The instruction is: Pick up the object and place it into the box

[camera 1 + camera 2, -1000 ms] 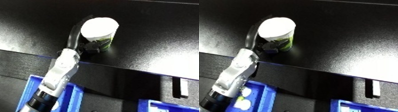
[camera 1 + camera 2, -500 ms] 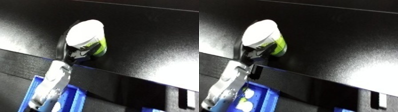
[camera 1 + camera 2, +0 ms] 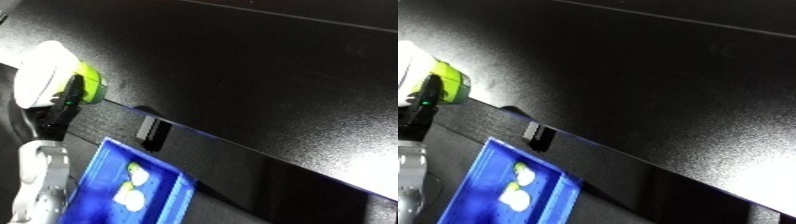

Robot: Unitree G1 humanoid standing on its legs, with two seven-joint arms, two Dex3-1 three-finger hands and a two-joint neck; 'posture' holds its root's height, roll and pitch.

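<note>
Robot hand (image 3: 58, 107), the left one, curls round a white-and-green cup (image 3: 49, 80), lifted off the black table (image 3: 266, 85). Blue bin (image 3: 133, 187) sits below-right; next, carry over and release.

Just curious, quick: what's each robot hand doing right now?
Left hand: closed around the white and green cup.
Right hand: not in view.

black table (image 3: 266, 75) | small black block (image 3: 153, 134) below its front edge
</note>
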